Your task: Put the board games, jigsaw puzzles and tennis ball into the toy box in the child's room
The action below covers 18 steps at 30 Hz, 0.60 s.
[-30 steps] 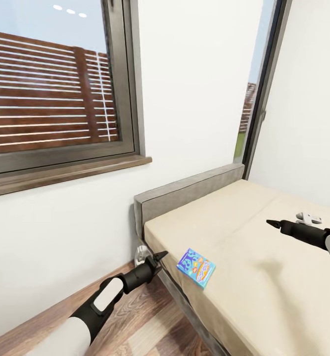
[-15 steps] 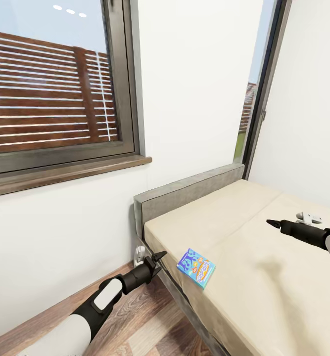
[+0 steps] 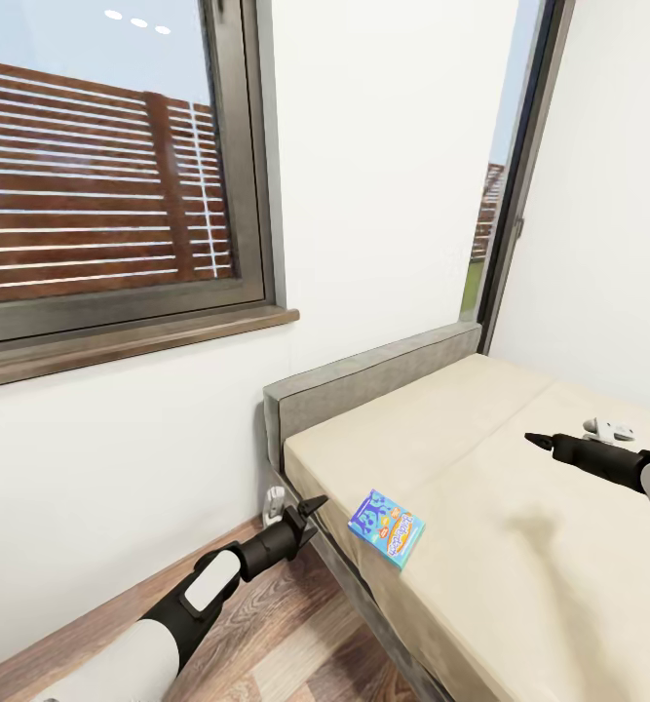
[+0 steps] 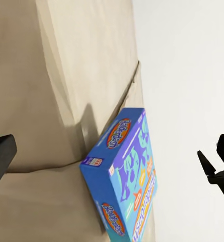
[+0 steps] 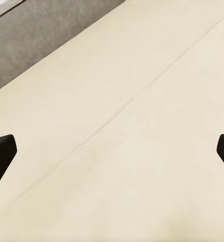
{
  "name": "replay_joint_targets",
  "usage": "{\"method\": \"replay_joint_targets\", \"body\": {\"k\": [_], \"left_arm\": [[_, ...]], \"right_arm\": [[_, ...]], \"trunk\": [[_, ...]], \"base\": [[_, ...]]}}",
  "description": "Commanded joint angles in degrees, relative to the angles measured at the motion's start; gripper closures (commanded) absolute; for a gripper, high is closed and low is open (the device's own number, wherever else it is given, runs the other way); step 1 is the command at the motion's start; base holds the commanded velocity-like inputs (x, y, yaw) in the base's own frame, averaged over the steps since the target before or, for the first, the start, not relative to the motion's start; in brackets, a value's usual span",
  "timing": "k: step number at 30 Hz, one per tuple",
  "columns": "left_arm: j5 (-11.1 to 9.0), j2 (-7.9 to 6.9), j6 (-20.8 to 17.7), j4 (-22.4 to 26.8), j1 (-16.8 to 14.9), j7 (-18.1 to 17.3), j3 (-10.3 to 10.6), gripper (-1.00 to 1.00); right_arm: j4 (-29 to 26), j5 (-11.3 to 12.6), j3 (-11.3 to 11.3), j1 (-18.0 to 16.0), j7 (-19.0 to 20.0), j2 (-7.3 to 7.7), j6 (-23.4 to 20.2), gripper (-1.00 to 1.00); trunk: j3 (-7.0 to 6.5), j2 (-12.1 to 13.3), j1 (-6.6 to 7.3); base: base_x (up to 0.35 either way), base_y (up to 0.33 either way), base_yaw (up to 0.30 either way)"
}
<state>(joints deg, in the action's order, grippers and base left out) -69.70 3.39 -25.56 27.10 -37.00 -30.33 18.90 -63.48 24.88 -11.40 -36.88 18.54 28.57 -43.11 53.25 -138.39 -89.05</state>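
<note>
A flat blue cardboard board game box [image 3: 386,527] with cartoon print lies near the edge of the low bed's beige mattress [image 3: 519,546] (grey headboard at twelve o'clock). The left gripper [image 3: 315,508], fingers spread apart, hovers beside the bed at the box's nine o'clock. The right gripper [image 3: 532,440], at two o'clock, hangs over the mattress, fingers wide apart too.

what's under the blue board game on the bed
The blue board game lies flat on the beige mattress near its edge. Whatever is beneath the box itself is covered.
</note>
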Motion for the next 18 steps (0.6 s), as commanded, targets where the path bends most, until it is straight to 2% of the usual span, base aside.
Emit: {"method": "replay_joint_targets", "body": {"k": [1,18], "left_arm": [[-0.5,-0.03,-0.3,-0.2,-0.1,-0.1,0.2,-1.0],[-0.7,-0.39,-0.2,-2.3,-0.1,-0.2,-0.2,-1.0]], "right_arm": [[0.0,-0.1,-0.1,0.0,0.3,0.0,-0.3,-1.0],[-0.1,-0.1,-0.8,0.0,0.3,0.0,-0.3,-1.0]], "trunk": [[0.06,0.0,0.01],[0.06,0.0,0.01]], "base": [[0.0,0.0,0.0],[0.0,0.0,0.0]]}}
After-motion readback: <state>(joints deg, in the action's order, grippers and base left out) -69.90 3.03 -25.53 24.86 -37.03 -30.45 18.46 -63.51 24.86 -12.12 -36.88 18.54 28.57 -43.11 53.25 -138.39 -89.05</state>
